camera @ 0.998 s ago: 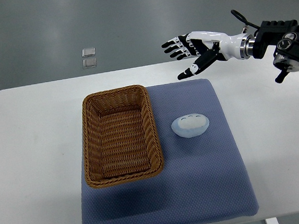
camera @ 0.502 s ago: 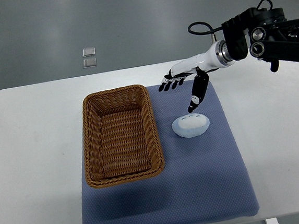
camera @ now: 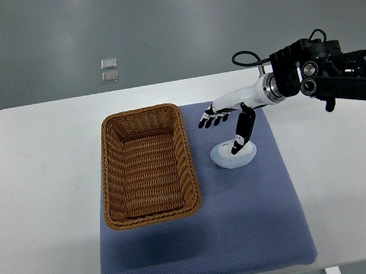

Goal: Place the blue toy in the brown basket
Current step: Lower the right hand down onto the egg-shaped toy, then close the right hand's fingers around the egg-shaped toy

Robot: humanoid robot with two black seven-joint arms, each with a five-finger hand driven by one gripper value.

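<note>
The pale blue oval toy [camera: 231,158] lies on the blue mat [camera: 242,221], just right of the brown wicker basket [camera: 148,165], which holds nothing. My right hand [camera: 224,127] reaches in from the right edge and hovers over the toy with its fingers spread. Its thumb tip points down onto the toy's top, while the other fingers [camera: 210,120] stretch left toward the basket's far right corner. Nothing is grasped. My left arm does not show.
The mat lies on a white table [camera: 40,188] whose far edge runs just behind the basket. Two small clear squares [camera: 108,70] sit on the grey floor beyond the table. A black cable loops above my right wrist [camera: 275,85].
My right hand has come down and toward the toy, from the table's far edge to just over it, its thumb now reaching the toy's top. Toy and basket have not moved.
</note>
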